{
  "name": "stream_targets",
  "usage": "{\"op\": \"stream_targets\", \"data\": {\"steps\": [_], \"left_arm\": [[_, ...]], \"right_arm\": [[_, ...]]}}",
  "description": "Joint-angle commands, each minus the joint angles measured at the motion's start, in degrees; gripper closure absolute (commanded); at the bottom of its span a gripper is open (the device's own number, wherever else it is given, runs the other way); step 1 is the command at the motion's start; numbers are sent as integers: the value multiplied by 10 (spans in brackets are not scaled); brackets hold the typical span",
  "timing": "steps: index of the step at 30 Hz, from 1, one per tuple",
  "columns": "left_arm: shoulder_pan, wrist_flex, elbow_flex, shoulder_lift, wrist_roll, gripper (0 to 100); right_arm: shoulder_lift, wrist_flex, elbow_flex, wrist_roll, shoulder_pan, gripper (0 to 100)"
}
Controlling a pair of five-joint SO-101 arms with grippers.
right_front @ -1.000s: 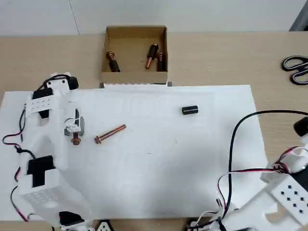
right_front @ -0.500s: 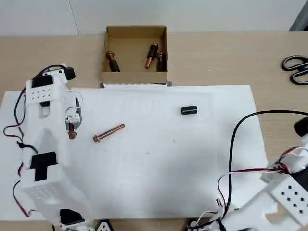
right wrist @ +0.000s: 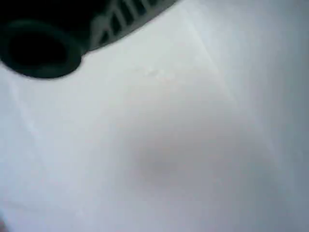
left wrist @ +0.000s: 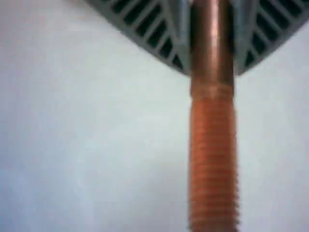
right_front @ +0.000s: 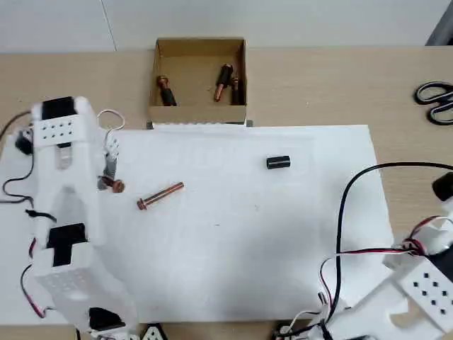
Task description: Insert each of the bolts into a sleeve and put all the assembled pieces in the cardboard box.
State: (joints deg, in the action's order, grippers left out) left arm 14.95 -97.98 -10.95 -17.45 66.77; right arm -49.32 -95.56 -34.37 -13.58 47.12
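My left gripper (right_front: 108,178) is shut on a copper bolt (right_front: 114,185) at the left edge of the white sheet (right_front: 248,248). In the left wrist view the bolt (left wrist: 212,159) runs out from between the grey ribbed fingers (left wrist: 145,29), its threaded end free above the sheet. A second copper bolt (right_front: 161,195) lies loose on the sheet just right of it. One black sleeve (right_front: 279,162) lies farther right. The cardboard box (right_front: 198,113) at the back holds assembled pieces (right_front: 224,81). The right arm (right_front: 417,283) sits at the near right corner; a grey finger (right wrist: 125,19) hangs over bare sheet.
Scissors (right_front: 435,101) lie on the wooden table at the far right. A black cable (right_front: 347,205) loops from the right arm over the sheet's right side. The sheet's middle and front are bare.
The left arm has swung back and to the left with the bolt, and the bolt has turned from pointing down to lying sideways. The loose bolt, sleeve and right arm have stayed put.
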Motion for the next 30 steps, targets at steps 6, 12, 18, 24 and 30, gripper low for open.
{"op": "stream_targets", "data": {"steps": [6, 12, 18, 24, 30], "left_arm": [[-2, 33, -24, 25, 200, 994], [0, 34, -24, 24, 200, 994], [1, 54, -26, 26, 200, 941], [-5, 48, -33, 26, 200, 784], [-4, 42, -49, 26, 171, 776]], "right_arm": [[-7, 10, 4, 7, 0, 995], [-7, 10, 4, 7, 0, 995], [-7, 10, 4, 7, 0, 995], [-7, 10, 4, 7, 0, 995], [-7, 10, 4, 7, 0, 995]]}}
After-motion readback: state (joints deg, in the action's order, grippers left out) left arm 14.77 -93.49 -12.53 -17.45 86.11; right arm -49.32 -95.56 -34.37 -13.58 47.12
